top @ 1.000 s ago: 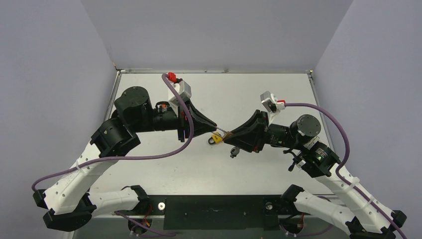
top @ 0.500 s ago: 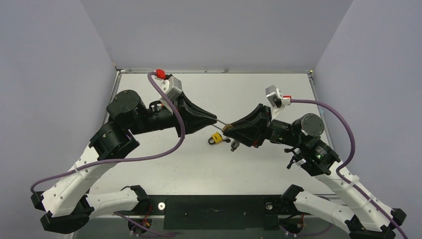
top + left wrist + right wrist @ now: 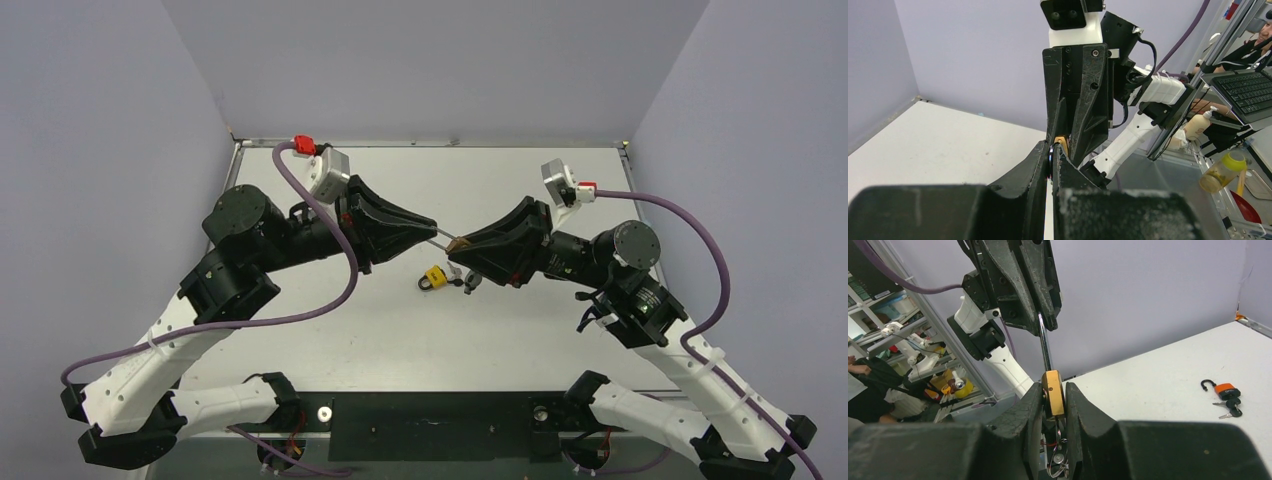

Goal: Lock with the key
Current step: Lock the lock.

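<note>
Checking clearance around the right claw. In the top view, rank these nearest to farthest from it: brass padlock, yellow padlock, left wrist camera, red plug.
1. brass padlock: gripped in the right claw.
2. yellow padlock: close by, slightly left.
3. left wrist camera: well to the left.
4. red plug: beyond that, rear left.

right gripper [image 3: 1053,388] clamped on brass padlock [image 3: 1052,400] | long steel shackle [image 3: 1044,352] runs up into left gripper [image 3: 1044,326] | key ring [image 3: 1058,460] dangles beneath | orange padlock [image 3: 1224,389], unlatched, lies beside loose keys [image 3: 1229,408] on white table [image 3: 1158,385], far right
</note>
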You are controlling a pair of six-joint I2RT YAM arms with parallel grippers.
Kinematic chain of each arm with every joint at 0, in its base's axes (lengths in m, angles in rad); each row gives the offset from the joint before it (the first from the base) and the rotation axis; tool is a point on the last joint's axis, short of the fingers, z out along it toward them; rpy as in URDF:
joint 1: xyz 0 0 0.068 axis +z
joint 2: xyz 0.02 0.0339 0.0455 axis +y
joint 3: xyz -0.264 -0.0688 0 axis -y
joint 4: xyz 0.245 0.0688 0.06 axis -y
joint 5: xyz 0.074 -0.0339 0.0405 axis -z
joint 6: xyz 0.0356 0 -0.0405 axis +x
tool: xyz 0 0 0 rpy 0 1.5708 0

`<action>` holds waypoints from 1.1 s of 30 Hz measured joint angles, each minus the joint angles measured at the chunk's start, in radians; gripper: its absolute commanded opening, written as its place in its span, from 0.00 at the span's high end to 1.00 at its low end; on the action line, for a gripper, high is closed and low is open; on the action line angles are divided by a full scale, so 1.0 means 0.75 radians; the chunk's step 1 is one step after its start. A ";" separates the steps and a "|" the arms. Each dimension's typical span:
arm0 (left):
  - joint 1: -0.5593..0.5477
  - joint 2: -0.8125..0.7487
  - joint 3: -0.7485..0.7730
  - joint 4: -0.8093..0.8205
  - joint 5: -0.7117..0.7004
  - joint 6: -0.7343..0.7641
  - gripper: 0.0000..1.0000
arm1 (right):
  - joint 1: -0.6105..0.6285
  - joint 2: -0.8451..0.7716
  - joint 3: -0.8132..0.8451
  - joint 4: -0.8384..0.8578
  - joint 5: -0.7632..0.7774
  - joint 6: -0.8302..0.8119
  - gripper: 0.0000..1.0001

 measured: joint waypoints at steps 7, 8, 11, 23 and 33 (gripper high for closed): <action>-0.018 -0.001 -0.022 0.078 -0.022 -0.013 1.00 | 0.000 0.023 0.042 0.011 -0.001 0.002 1.00; -0.020 -0.001 -0.027 0.095 -0.026 -0.016 1.00 | 0.000 0.027 0.047 0.013 -0.001 0.004 1.00; -0.027 -0.001 -0.030 0.132 -0.038 -0.025 1.00 | 0.000 0.042 0.069 0.032 -0.003 0.011 1.00; 0.001 -0.003 -0.009 0.143 -0.116 -0.077 1.00 | -0.001 0.071 0.099 0.071 0.023 -0.007 0.68; 0.145 0.139 -0.009 -0.250 -0.060 -0.114 1.00 | -0.163 -0.054 -0.136 0.171 0.137 -0.060 0.34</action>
